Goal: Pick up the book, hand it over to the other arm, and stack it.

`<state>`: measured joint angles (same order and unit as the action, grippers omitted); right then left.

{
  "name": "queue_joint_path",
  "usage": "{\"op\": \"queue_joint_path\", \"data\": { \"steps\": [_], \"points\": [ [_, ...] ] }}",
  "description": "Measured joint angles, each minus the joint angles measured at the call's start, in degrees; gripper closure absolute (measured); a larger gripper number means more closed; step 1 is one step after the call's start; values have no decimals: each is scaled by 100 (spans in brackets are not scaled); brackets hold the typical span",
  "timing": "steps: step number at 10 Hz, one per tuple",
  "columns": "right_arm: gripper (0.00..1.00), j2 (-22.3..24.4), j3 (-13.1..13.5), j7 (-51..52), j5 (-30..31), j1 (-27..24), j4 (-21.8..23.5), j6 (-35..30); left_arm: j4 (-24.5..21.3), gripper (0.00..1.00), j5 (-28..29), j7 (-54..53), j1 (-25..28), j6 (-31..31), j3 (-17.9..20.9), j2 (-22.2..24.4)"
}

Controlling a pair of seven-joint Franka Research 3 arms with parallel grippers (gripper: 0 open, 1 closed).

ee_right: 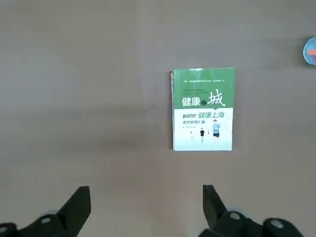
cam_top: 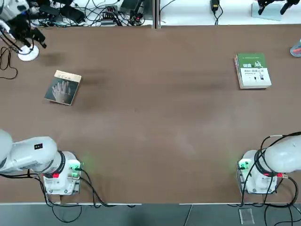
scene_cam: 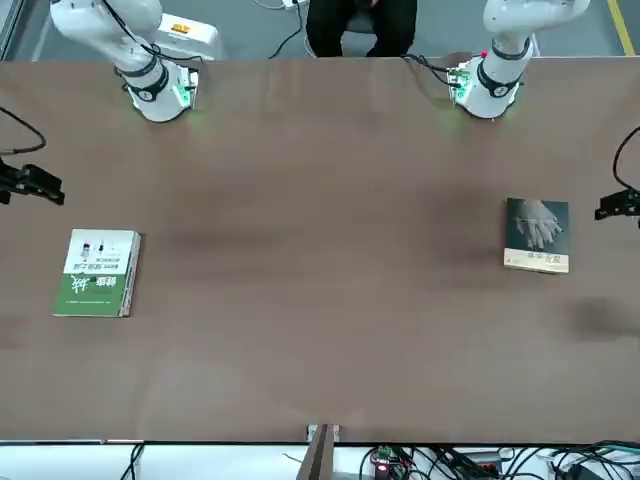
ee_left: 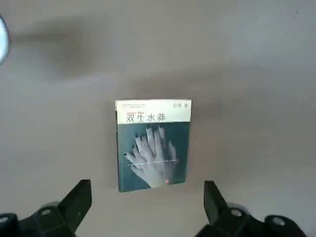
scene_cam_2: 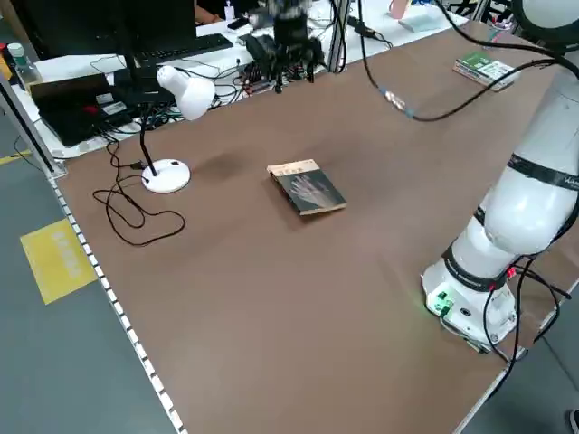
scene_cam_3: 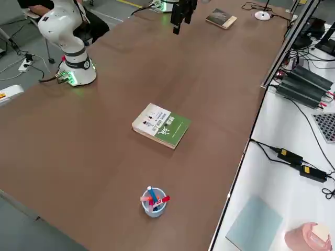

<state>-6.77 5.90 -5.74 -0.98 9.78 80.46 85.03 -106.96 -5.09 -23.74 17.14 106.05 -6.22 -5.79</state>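
Book (ee_left: 153, 144) cover reads 双生水莽; thick book (ee_right: 202, 109) reads 健康城; left fingers (ee_left: 76, 202), right fingers (ee_right: 76, 205) released, empty.

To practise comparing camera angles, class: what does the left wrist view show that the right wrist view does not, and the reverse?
Only the left wrist view shows the small dark book with the pale hand image, lying flat beyond the open left gripper. Only the right wrist view shows the green-and-white book, the edge of a pen cup and the open right gripper. Both share the brown table, and neither gripper touches a book.
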Motion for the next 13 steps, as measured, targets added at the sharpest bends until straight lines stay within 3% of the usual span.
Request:
{"op": "queue_joint_path", "data": {
  "steps": [5, 10, 13],
  "points": [
    [0, 0, 1, 0, -27, -36, 1, 60, -757, 0, -398, -1241, 472, 954, 0, -197],
    [0, -5, -6, 0, -146, -93, 20, 61, -800, 0, -521, -2355, 791, 1371, -1, -743],
    [0, -5, -12, 0, -150, -99, 20, 77, -803, 0, -954, -2917, 984, 1458, -2, -1132]
  ]
}}
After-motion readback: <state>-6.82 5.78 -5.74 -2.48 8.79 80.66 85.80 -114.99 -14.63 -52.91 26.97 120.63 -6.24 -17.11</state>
